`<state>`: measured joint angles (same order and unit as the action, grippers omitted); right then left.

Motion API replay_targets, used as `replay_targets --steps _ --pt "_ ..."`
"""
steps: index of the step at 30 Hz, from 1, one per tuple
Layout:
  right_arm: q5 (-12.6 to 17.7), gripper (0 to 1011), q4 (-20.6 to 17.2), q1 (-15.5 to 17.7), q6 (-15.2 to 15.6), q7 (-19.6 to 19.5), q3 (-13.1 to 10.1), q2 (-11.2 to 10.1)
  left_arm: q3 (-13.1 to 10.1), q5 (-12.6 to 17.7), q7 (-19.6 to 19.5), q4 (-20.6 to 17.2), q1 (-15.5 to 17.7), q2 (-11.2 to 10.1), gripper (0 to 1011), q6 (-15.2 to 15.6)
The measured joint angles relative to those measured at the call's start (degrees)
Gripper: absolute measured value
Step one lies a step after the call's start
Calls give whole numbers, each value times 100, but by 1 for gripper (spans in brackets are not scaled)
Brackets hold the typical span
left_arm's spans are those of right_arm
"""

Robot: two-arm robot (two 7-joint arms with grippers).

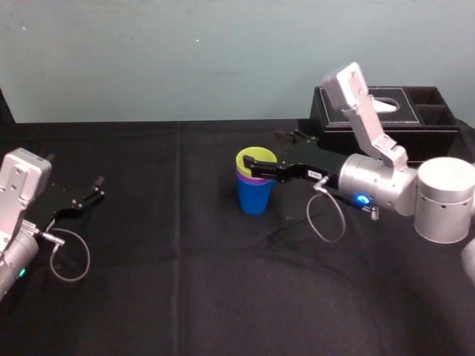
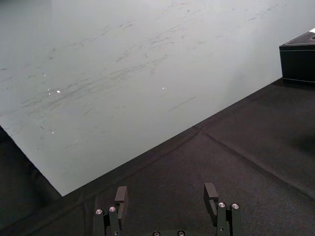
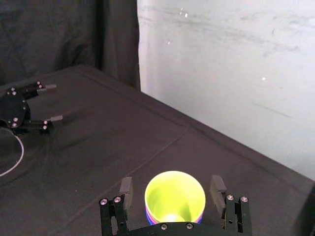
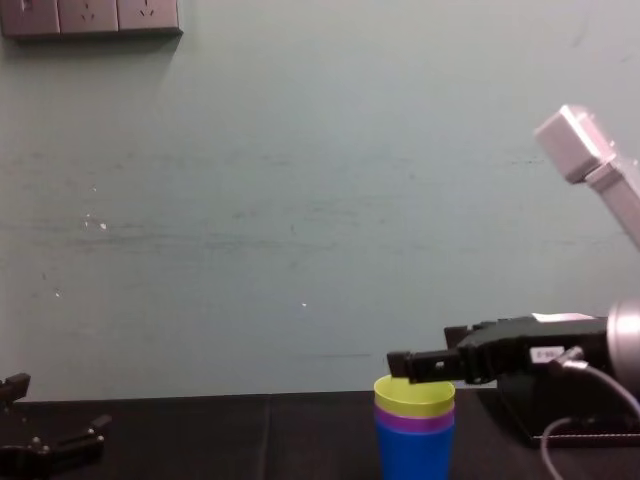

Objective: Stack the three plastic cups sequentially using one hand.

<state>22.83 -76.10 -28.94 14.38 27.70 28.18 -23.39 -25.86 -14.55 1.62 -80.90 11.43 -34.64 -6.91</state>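
Three cups (image 1: 255, 191) are nested mid-frame, rim flanked by the spread right gripper (image 3: 171, 186), left gripper (image 1: 95, 190) parked spread far left; only withdrawal is judged outstanding.

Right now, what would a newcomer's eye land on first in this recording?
The bright stack of three cups, yellow-green in purple in blue, stands in the middle of the black cloth. The right end effector straddles its top rim, open, with a gap to the cup on each side. The left end effector sits open at the far left, and a black tissue box stands at the back right.
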Motion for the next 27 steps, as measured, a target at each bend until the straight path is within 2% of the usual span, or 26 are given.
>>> replay_targets --steps 8,14,20,27 --pt "207 1003 -579 369 -16 -116 -345 -319 0 0 0 0 0 0 1010 0" --pt "340 1003 -883 783 -231 -341 -729 -589 0 0 0 0 0 0 1010 0" --pt "371 1003 -941 1127 -538 -512 -1051 -725 0 0 0 0 0 0 1010 0" --pt "358 1003 -816 1365 -776 -581 -1267 -775 0 0 0 0 0 0 1010 0"
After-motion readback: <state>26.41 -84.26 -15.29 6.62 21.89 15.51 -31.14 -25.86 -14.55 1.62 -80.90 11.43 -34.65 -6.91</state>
